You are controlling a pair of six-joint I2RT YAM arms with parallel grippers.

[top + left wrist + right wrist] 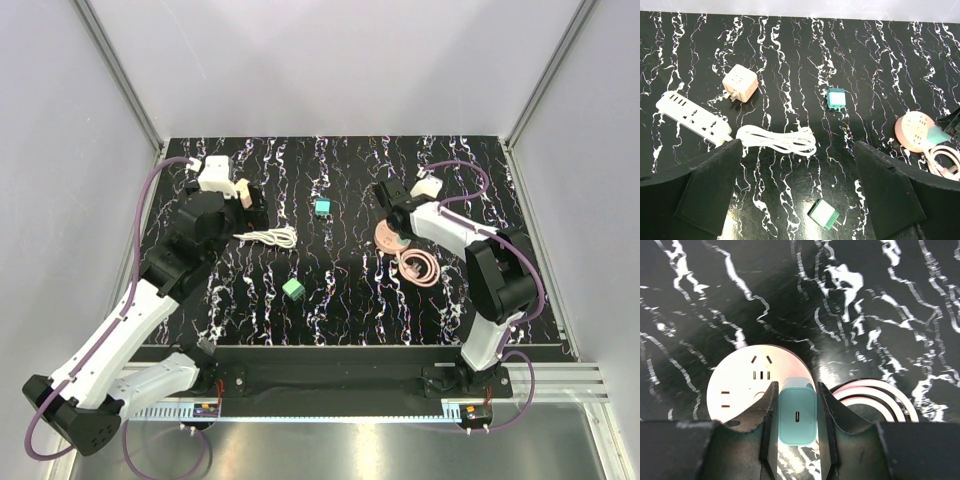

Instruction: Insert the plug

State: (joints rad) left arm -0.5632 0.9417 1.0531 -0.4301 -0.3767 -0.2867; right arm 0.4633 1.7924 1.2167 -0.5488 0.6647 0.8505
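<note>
On bench (340, 300), top view: right tool (393, 225) over round socket (386, 240), its load hidden beneath. Left wrist view: left tool (797, 145) released wide. Right wrist view: right tool clenched on teal plug (797, 416) at socket's rim, prongs unseen; coiled cable (880, 395) partly behind finger.

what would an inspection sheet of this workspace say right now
surface: black white-veined tabletop, no spills seen
job's things: teal plug held over the round pink socket; prongs hidden, so seating cannot be told
clutter: white power strip, pink cube adapter, two green plugs lying loose
grippers: left gripper open, holding nothing; right gripper shut on the teal plug
cables: white coiled cable beside the strip; pink coiled cable by the socket; purple arm leads
surroundings: plain white walls, metal frame rails
</note>
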